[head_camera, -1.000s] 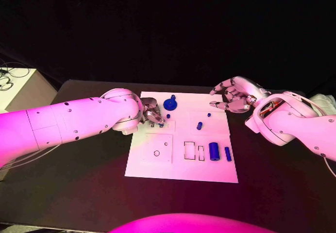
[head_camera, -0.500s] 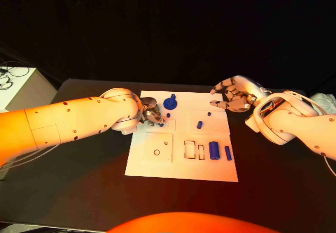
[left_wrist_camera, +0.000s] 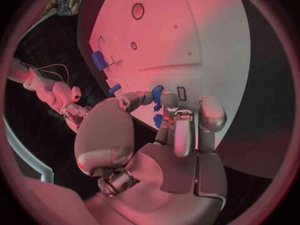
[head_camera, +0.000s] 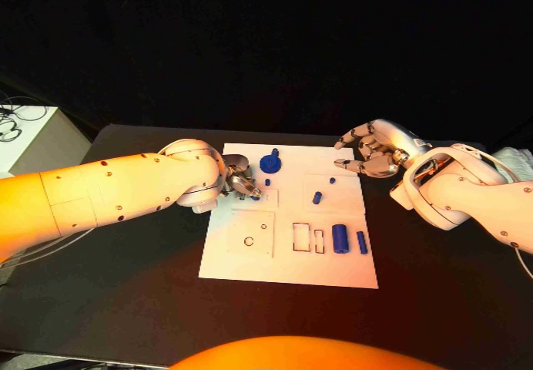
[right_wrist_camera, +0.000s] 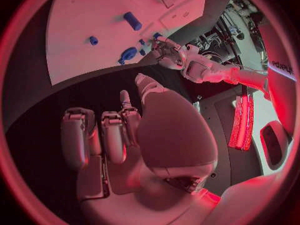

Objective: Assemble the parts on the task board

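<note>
The white task board (head_camera: 289,262) lies mid-table. My left hand (head_camera: 239,182) hovers over its far-left part and pinches a small blue part (left_wrist_camera: 157,99) between thumb and fingertip, low over the board (left_wrist_camera: 181,30). My right hand (head_camera: 373,151) hangs above the board's far right corner, fingers apart, holding nothing. On the board lie a round blue knob part (head_camera: 270,163), two small pegs (head_camera: 268,183) (head_camera: 332,181), a short cylinder (head_camera: 316,198), a thick cylinder (head_camera: 340,239) and a thin bar (head_camera: 362,243). In the right wrist view, the short cylinder (right_wrist_camera: 132,21) and the knob part (right_wrist_camera: 128,54) lie beyond my right hand (right_wrist_camera: 119,135).
Rectangular slots (head_camera: 301,237) and a round hole (head_camera: 249,241) open in the board's near half. Black table (head_camera: 122,308) surrounds the board. A white box with cables (head_camera: 28,142) stands off the table's far left.
</note>
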You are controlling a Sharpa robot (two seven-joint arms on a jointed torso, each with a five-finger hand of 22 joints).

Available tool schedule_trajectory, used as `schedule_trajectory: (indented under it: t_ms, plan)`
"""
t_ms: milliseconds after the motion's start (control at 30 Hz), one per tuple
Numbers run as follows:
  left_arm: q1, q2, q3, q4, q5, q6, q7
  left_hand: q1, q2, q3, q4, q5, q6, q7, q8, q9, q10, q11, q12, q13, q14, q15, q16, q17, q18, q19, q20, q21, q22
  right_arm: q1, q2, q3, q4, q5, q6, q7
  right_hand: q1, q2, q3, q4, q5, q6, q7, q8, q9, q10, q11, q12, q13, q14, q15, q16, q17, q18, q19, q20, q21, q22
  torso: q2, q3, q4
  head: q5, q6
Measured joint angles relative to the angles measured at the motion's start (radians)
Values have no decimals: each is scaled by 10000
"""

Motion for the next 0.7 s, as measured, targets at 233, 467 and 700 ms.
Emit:
schedule_trajectory:
  t_ms: [233, 467, 700]
  plan:
    - [4, 6, 4, -17, 0, 58, 1, 0, 0, 0, 0, -19, 0, 0, -1, 0, 0, 1, 0, -26, 0, 0, 0, 0, 0, 0, 0, 0, -1, -1, -15, 0, 0, 0, 1, -5, -40, -40, 28, 27, 0, 0, 0, 0, 0, 0, 0, 0, 0, 0, 0, 0, 0, 0, 0, 0, 0, -1, 0, 0, 1, -12, -12]
    - [9, 48, 8, -64, 0, 108, 5, 0, 0, 0, 0, -22, 2, -2, -1, 2, 15, 17, 0, -36, 0, 0, 0, 0, 0, -1, 0, 0, -2, -1, -19, 0, 0, 0, 1, -9, -40, -40, 28, 28, 0, 0, 0, 0, 0, 0, 0, 0, 0, 0, 0, 0, 0, 0, 0, 0, 0, -2, 1, 1, 3, -22, -21]
    - [13, 132, 9, -156, 1, 156, -21, -87, 87, -27, -26, -57, 76, -76, -1, 11, 129, -49, 10, 70, 0, 1, 50, 0, 1, 35, -36, 11, 25, -1, -22, 0, 2, 0, 1, -10, -39, -40, 28, 28, 0, 0, 0, 0, 0, 0, 0, 0, 0, 0, 0, 0, 0, 0, 0, 0, 0, -3, 3, 2, -9, -15, -58]
